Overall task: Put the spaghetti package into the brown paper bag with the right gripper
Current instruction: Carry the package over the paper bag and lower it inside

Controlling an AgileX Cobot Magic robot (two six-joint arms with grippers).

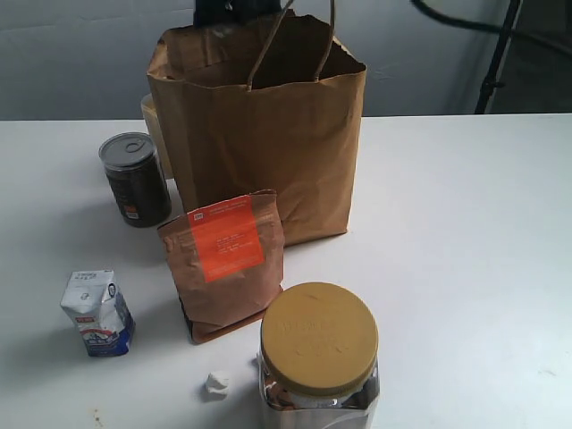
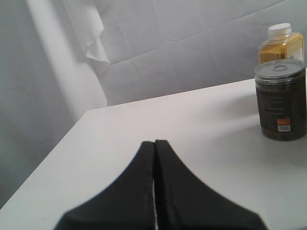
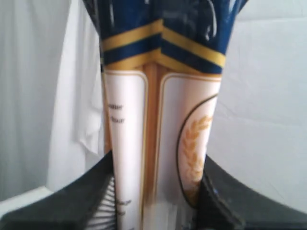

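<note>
1. The brown paper bag (image 1: 259,134) is being shown upright and open-mouthed on the white worktop (image 1: 465,268), in the upper centre of the exterior view. Its twisted loop handles are being cut off by the upper edge.
2. The spaghetti package (image 3: 158,120) is being pinched between the jaws of the right gripper (image 3: 158,201). It is being seen in the right wrist view only, extending lengthwise up and down the view. Its white label panels, pale wreath emblem and dark-blue band with yellow stripes are being displayed against a pale backdrop.
3. The jaws of the left gripper (image 2: 154,158) are being held pressed together above the worktop.
4. A brown pouch with orange label (image 1: 228,264) is being shown standing in front of the bag, at the centre of the exterior view. A jar with a yellow lid (image 1: 319,353) is being shown at the lower centre.
5. A dark can (image 1: 134,179) is being shown left of the bag, a white-and-blue carton (image 1: 98,313) at the lower left, and a crumpled white scrap (image 1: 216,384) just beside the jar.
</note>
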